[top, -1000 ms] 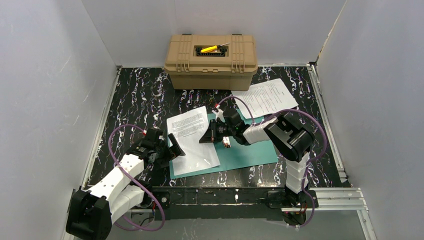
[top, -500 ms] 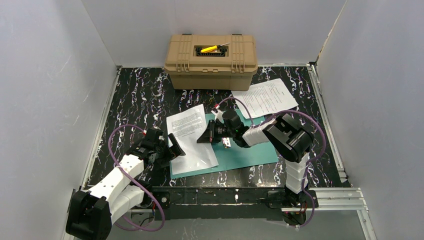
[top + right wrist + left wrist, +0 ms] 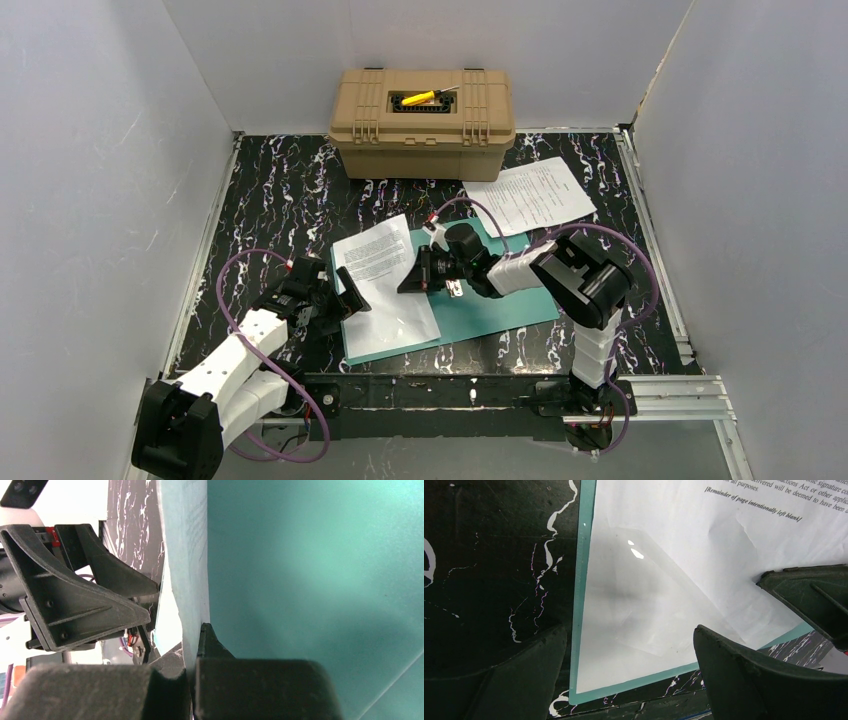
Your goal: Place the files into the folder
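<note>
**One sheet on the folder, one lying at its edge**

Grey walls are closing in a black marbled worktop (image 3: 270, 190), where a tan case (image 3: 422, 125) is sitting at the middle of the far edge with a yellow tool (image 3: 418, 98) on its lid. Toward the near edge, a teal folder (image 3: 500, 300) is lying flat. The first sheet (image 3: 385, 290) is resting on the folder's left part, with its far end overhanging onto the worktop. The right gripper (image 3: 415, 275) is reaching in low from the right and pinching this sheet's right edge between closed fingers (image 3: 215, 645). The left gripper (image 3: 345, 298) is hovering with fingers spread wide over the folder's near left corner (image 3: 574, 697), holding nothing. The second sheet (image 3: 530, 195) is lying right at the folder's far edge, toward the far right corner.
</note>
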You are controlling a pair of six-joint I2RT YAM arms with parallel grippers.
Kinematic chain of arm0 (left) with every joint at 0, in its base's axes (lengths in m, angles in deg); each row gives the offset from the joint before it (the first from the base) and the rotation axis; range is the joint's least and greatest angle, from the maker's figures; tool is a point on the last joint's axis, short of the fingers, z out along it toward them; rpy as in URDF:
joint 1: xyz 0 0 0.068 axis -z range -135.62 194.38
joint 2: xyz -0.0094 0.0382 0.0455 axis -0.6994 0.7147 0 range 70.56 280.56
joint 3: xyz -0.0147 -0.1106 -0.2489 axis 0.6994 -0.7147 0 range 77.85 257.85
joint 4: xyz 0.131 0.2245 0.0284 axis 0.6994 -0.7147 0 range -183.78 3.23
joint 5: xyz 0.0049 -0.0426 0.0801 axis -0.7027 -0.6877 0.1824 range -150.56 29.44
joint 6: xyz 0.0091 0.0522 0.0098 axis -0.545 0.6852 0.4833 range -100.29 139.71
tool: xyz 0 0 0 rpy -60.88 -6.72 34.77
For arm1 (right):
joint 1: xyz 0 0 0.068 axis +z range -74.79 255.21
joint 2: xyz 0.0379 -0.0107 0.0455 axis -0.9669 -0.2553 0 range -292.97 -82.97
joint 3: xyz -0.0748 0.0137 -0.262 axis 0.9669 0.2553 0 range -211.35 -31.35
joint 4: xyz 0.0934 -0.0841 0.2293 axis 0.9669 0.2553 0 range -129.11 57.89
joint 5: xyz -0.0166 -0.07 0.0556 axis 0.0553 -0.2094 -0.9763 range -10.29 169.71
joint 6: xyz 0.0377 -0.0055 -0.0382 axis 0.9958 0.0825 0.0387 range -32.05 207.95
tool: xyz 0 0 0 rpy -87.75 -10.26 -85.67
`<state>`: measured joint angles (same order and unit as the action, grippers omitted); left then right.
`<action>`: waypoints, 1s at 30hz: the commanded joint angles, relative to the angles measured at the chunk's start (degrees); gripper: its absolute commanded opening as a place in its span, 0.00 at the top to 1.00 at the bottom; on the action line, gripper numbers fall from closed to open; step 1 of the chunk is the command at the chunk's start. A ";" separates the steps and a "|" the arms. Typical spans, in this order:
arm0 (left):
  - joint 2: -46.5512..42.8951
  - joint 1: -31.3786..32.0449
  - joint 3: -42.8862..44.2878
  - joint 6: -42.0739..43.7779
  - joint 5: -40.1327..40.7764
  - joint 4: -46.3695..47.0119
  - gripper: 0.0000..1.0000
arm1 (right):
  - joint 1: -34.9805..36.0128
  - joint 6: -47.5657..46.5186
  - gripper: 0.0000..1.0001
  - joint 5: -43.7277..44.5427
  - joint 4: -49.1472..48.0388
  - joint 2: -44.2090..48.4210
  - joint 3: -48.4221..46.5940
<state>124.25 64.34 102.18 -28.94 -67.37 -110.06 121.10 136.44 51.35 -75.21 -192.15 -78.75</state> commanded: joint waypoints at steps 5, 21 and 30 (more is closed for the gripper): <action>1.36 -0.12 -2.16 0.09 0.96 -2.22 0.02 | 0.93 -0.92 0.99 1.27 -0.64 3.21 2.61; 6.64 -0.14 -3.01 0.17 0.19 2.21 0.02 | 1.54 -3.04 0.99 1.32 1.68 3.99 3.42; 7.21 -0.11 -2.24 0.60 1.67 1.98 0.02 | 2.66 -4.59 0.99 0.17 3.38 3.37 2.84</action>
<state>128.82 64.32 102.69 -29.42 -68.90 -103.44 122.58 133.41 52.92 -72.67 -190.03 -75.38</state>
